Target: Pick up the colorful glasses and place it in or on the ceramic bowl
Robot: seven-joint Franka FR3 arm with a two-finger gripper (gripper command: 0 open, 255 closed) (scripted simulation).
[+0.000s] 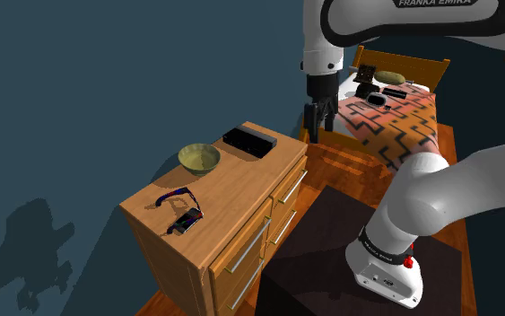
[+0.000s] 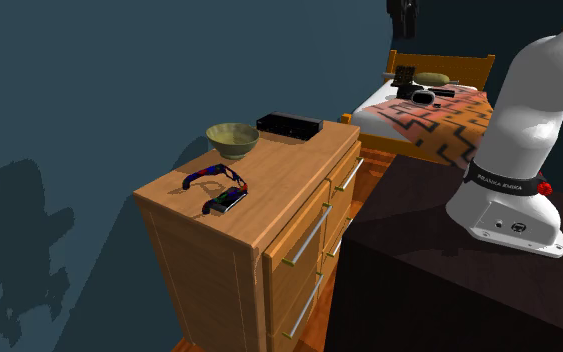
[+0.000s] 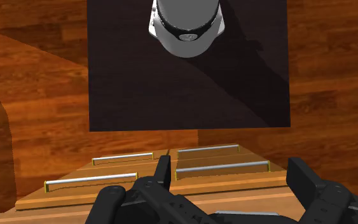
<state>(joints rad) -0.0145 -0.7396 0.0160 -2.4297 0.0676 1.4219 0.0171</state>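
1. The all-black two-finger gripper (image 1: 320, 133) hangs from the white arm, pointing down. In the shoulder view it sits above the gap between the wooden desk with drawers (image 1: 241, 193) and the bed with the patterned blanket (image 1: 394, 121).
2. In the wrist view the fingers (image 3: 163, 170) of the gripper (image 3: 231, 175) stand well apart, with nothing between them: they are open and empty.
3. Under the gripper, the wrist view shows the desk's drawer fronts (image 3: 63, 194) with pale bar handles. Beyond them lie the wooden floor (image 3: 31, 83) and the dark box stand (image 3: 190, 95).
4. The colourful glasses with a blue and red frame (image 1: 177, 192) lie flat on the desk top, near the end far from the gripper. In the second exterior view the glasses (image 2: 209, 171) lie towards the left end of the desk (image 2: 289, 185).
5. A small dark flat device (image 1: 186, 221) lies just beside the glasses, nearer the desk's front corner.
6. The olive-green round bowl (image 1: 199, 158) stands upright on the desk, apart from the glasses, between them and a flat black box (image 1: 248, 140). Nothing is visible inside the bowl (image 2: 232, 138).
7. The gripper is well apart from the glasses and the bowl.
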